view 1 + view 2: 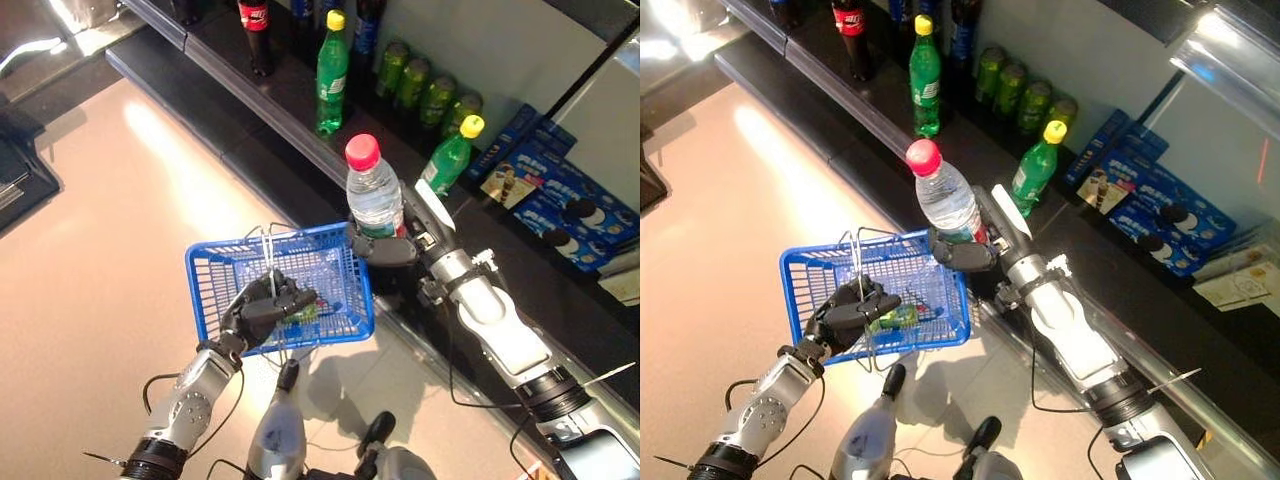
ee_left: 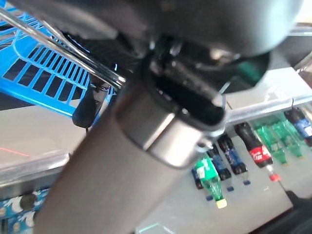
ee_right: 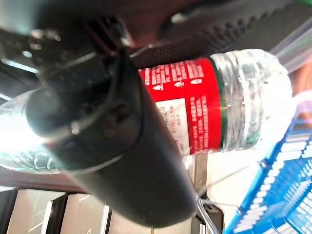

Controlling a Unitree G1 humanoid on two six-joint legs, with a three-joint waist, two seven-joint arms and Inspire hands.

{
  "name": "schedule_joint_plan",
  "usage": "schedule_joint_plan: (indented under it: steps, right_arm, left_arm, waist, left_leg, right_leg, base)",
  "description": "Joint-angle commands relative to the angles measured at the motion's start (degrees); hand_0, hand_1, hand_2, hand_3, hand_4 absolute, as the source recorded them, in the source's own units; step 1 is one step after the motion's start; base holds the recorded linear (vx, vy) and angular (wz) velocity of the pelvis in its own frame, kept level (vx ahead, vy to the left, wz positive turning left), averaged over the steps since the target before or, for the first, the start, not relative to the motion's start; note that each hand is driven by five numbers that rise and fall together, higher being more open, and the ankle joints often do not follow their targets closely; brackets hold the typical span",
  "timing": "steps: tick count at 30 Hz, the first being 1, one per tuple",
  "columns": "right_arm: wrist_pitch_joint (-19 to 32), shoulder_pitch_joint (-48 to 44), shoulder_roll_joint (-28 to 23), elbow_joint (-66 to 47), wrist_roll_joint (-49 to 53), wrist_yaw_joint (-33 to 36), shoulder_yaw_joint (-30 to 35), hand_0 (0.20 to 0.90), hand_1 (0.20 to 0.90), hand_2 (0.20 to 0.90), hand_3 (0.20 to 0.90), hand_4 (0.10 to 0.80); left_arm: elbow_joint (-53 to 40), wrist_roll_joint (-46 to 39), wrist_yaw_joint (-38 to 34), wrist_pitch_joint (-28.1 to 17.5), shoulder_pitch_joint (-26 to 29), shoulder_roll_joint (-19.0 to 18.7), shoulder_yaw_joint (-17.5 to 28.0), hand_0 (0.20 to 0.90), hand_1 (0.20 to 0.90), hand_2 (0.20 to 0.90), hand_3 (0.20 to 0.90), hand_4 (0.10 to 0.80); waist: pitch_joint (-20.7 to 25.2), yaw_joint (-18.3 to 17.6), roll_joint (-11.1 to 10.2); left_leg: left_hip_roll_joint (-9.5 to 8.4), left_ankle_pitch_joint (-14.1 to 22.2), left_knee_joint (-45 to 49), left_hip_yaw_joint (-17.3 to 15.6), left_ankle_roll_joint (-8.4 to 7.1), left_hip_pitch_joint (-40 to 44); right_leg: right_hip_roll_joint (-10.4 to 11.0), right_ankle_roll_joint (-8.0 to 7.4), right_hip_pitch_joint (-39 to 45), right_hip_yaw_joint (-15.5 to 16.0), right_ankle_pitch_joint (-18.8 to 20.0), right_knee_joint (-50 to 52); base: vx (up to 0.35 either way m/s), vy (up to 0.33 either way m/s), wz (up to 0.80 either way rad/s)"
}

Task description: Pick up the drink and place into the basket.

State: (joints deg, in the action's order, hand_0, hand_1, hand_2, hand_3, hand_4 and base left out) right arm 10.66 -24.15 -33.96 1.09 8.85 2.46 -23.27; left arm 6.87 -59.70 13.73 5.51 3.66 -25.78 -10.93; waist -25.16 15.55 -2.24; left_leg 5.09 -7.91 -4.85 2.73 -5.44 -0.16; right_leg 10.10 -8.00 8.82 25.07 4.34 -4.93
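Holding the water bottle (image 1: 375,190) in my right hand (image 1: 385,247), fingers wrapped round its lower body and red label, I had it upright with the pink cap on top, lifted clear of the shelf (image 1: 290,110). It sat just beside the blue basket (image 1: 215,290), at the basket's far right corner, roughly over the rim there but not inside. The right wrist view confirmed the clasp: my thumb lay across the label, with blue mesh showing past the bottle's base.

My left hand (image 1: 262,308) was clenched on the basket's wire handles (image 1: 268,250), carrying the basket in the air above the floor. Something small and green (image 1: 895,318) lay in the basket near that hand; I could not tell what it was.

Beyond the basket, on the shelf, stood green bottles with yellow caps (image 1: 331,75), a dark cola bottle (image 1: 256,35), a row of green cans (image 1: 420,85) and blue biscuit boxes (image 1: 570,205).

Progress, as I judged it: pickup done, carry nearly done. Left to do: shift the bottle further over the basket, lower it in, let go. Risk: the base might catch the rim.
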Motion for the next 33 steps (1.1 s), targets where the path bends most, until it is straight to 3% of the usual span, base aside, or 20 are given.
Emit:
schedule_joint_plan:
  steps: [1,16,22,33]
  right_arm:
    - [10.8,-5.0,1.7,-5.2,1.0,3.1,-3.9,0.3,0.3,0.3,0.2,0.1]
    - [9.6,-3.7,3.2,-3.5,2.3,2.3,-7.5,0.3,0.3,0.3,0.2,0.1]
    - [10.5,-2.6,4.6,-2.2,2.7,5.3,-8.1,0.3,0.3,0.3,0.2,0.1]
    - [7.2,-2.3,5.3,2.2,-2.9,6.0,-10.8,0.3,0.3,0.3,0.2,0.1]
  left_arm:
    - [-13.3,-4.7,5.2,-7.6,7.0,1.8,-4.8,0.3,0.3,0.3,0.2,0.1]
    - [-22.8,-6.5,5.1,-7.0,9.1,0.7,-6.1,0.3,0.3,0.3,0.2,0.1]
    - [-24.7,-7.3,6.3,-7.1,9.5,0.9,-6.7,0.3,0.3,0.3,0.2,0.1]
    - [-28.3,-7.9,8.7,-7.4,11.1,1.1,-8.1,0.3,0.3,0.3,0.2,0.1]
  waist:
    - [19.9,-1.0,-1.0]
    - [20.4,-0.4,-0.8]
    - [20.4,-0.6,-0.6]
    - [20.7,-0.3,-0.2]
  left_leg:
    - [-0.6,2.5,-0.2,-2.5,0.57,-0.8]
    - [-0.98,1.8,-0.2,-1.4,0.36,-1.6]
    - [-1.08,1.7,-0.2,-1.4,0.25,-1.9]
    - [-1.41,1.5,-0.2,-0.6,0.3,-2.1]
  right_leg:
    - [0.0,-0.67,4.5,2.2,-4.3,0.3]
    - [0.0,-0.68,4.4,3.0,-4.4,0.5]
    - [0.1,-0.81,4.0,2.7,-4.2,0.4]
    - [0.3,-0.75,4.0,3.1,-4.3,0.5]
  base:
    - [0.0,0.0,0.0]
    - [-0.004,0.002,0.04]
    - [0.0,0.0,0.0]
    - [-0.002,0.003,0.0]
